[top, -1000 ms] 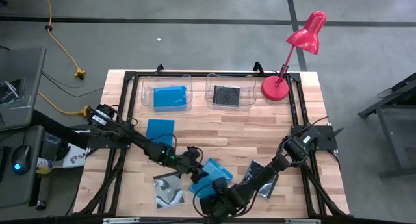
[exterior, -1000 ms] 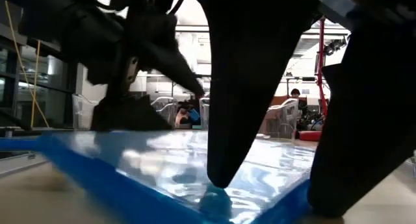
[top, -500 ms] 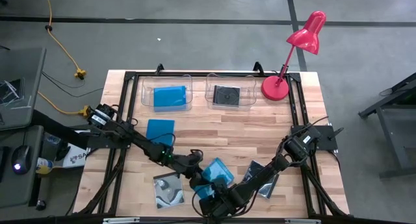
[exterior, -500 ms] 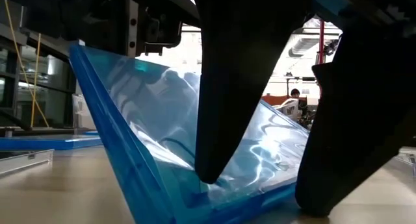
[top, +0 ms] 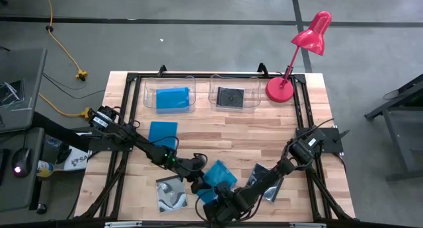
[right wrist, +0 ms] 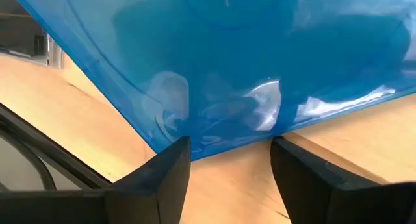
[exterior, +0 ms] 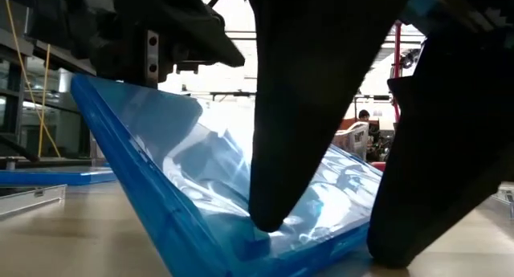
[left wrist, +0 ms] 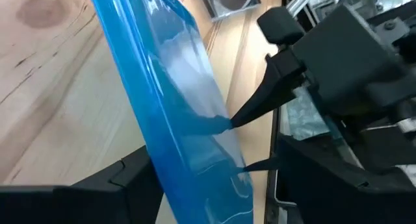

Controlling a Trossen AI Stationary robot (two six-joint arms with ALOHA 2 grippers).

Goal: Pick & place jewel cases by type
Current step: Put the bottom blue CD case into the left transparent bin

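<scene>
A bright blue jewel case (top: 217, 175) stands tilted near the table's near edge, between my two grippers. My left gripper (top: 197, 177) is open around its raised end. My right gripper (top: 221, 195) is open at its low end, one finger (exterior: 281, 148) in front of the case's face and the other (exterior: 434, 148) beside it. A second blue case (top: 163, 132) lies flat on the wood. A third (top: 173, 98) lies in the left clear tub, and a black case (top: 230, 97) in the right tub. Two silvery-covered cases (top: 170, 195) (top: 266, 182) lie near the near edge. My left gripper has its open fingers around the blue case at its raised edge (exterior: 120, 88), coming from the table's left. That edge is up off the wood, the case slopes down from it, and the opposite edge (exterior: 321, 245) rests on the table. My right gripper's open fingertips (left wrist: 229, 123) meet the case's sloping face near its low edge (right wrist: 227, 143), coming from the near right. No finger closes on it.
A red desk lamp (top: 291, 82) stands at the far right corner. Two clear tubs (top: 149, 89) (top: 254, 89) sit along the far edge. A black frame (top: 132, 79) borders the table. Bare wood (top: 231, 132) lies in the middle. A person shows far off in the room (exterior: 365, 115).
The blue case lay almost flat a second ago. My left gripper has risen with the end between its open fingers, tipping the case up steeply. The edge by my right gripper's fingers has stayed on the table. My right gripper has kept its place.
</scene>
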